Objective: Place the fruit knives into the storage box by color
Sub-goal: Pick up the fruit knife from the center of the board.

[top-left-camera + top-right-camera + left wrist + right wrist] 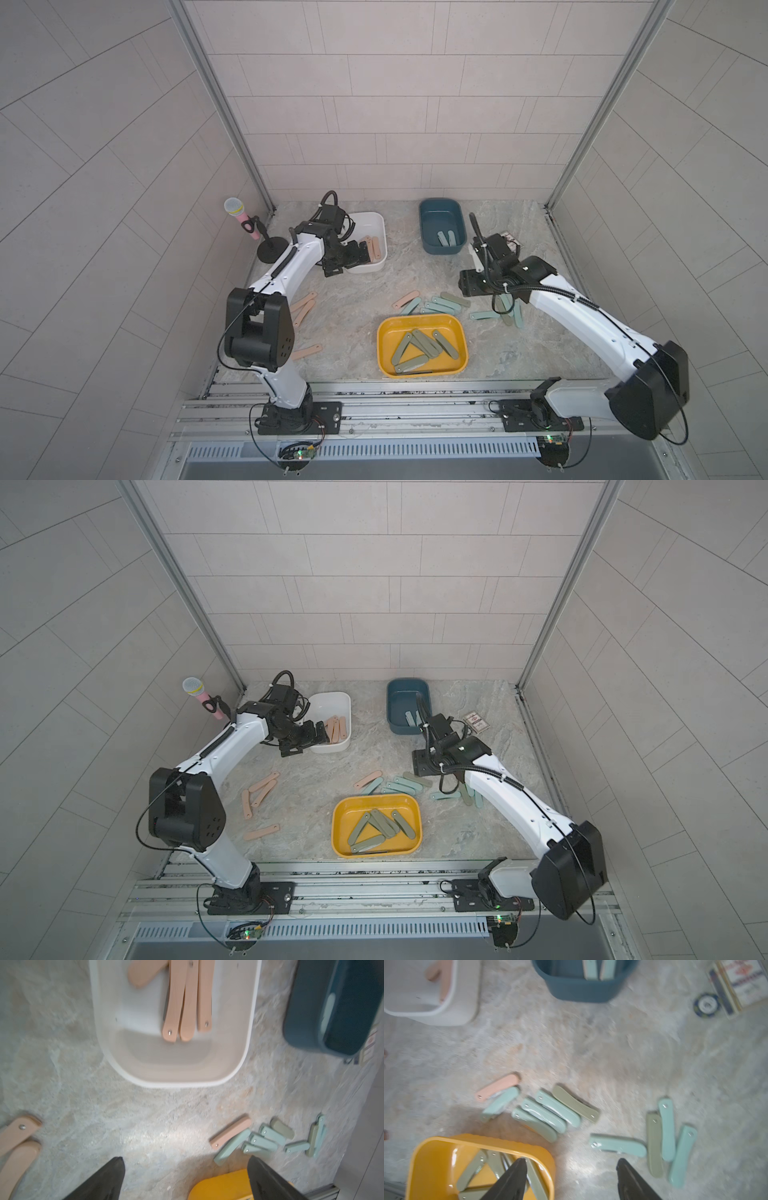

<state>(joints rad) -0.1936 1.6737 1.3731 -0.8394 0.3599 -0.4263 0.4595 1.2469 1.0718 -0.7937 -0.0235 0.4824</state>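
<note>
Three storage boxes stand on the marble table. The white box [379,226] holds pink fruit knives [372,249], the blue box [428,216] holds two teal ones [446,238], and the yellow box [384,349] holds olive ones [419,347]. Loose pink knives [305,307] lie at the left. A mixed heap of teal knives [440,306], one pink [407,299] and one olive [455,299] lies behind the yellow box. My left gripper [345,262] hangs open and empty at the white box's near end. My right gripper [571,1162] is open and empty above more teal and olive knives [666,1132].
A pink microphone on a black stand [241,216] stands at the back left. A card box [476,722] and a round chip [706,1004] lie right of the blue box. Metal rails [395,407] run along the front edge; walls close in on three sides.
</note>
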